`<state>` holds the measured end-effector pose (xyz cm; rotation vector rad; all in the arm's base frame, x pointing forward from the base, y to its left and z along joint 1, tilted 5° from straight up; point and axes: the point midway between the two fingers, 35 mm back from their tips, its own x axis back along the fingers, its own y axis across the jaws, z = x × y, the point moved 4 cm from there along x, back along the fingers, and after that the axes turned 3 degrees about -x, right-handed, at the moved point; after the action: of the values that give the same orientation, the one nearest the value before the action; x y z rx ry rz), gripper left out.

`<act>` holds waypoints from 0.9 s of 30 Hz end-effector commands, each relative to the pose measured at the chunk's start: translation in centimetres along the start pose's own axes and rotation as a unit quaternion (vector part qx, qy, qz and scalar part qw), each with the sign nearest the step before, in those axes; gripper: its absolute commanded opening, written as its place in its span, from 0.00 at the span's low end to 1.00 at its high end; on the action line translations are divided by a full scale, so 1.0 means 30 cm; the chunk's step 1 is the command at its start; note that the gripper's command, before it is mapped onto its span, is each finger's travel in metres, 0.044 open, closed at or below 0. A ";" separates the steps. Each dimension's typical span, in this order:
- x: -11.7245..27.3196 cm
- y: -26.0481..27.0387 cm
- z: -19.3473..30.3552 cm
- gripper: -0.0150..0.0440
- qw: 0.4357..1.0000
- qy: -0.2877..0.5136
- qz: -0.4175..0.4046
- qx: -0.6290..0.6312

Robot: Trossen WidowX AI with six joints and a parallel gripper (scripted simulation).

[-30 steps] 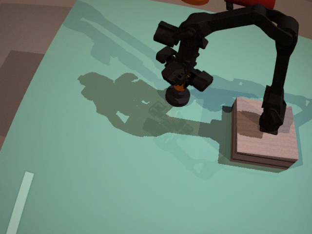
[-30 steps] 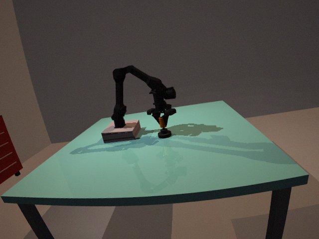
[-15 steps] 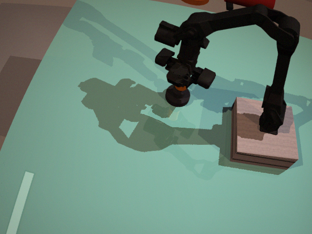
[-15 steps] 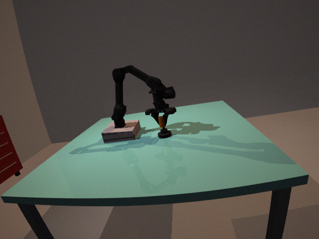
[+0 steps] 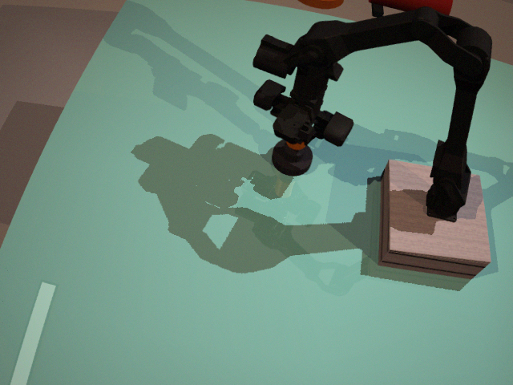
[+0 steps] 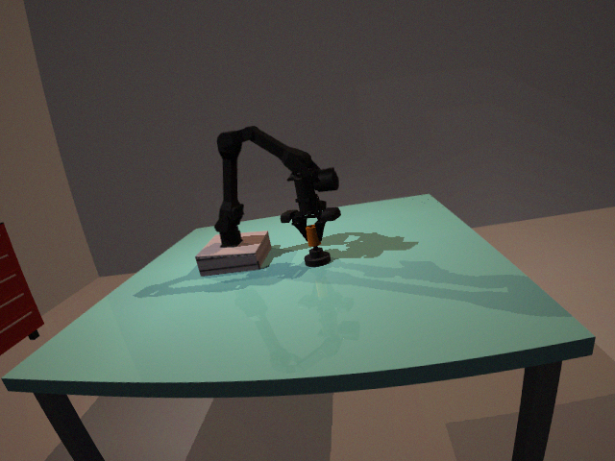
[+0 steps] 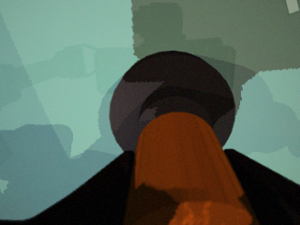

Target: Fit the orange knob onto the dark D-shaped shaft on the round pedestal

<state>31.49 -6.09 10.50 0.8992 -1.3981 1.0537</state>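
The orange knob [image 5: 296, 145] [image 6: 311, 235] [image 7: 180, 155] is a ribbed cylinder, tilted slightly in the exterior view. My gripper [image 6: 312, 239] [image 7: 178, 158] is shut on it, one dark finger on each side. The round dark pedestal [image 5: 292, 160] [image 6: 317, 258] [image 7: 173, 70] stands on the table under the knob. In the exterior view the knob's lower end is at the top of the shaft, above the pedestal's wide base, with a short dark stub showing between them. The shaft's flat side and the knob's hole are hidden. I cannot tell whether the shaft's tip is inside the hole.
The arm's base stands on a pale wooden block [image 5: 438, 249] [image 6: 231, 262], to the right of the pedestal in the top view. A pale strip [image 5: 34, 331] lies on the green table [image 5: 165, 323] [image 6: 223, 342]. A red cabinet [image 6: 14, 298] stands beyond the table's edge.
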 end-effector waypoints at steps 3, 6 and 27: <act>-0.003 0.008 0.001 0.25 1.000 0.000 -0.001 0.002; -0.003 0.011 0.002 0.25 1.000 0.000 -0.001 0.002; 0.013 0.003 0.001 0.25 1.000 0.000 0.000 0.015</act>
<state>31.20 -6.05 10.58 0.9084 -1.3901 1.0549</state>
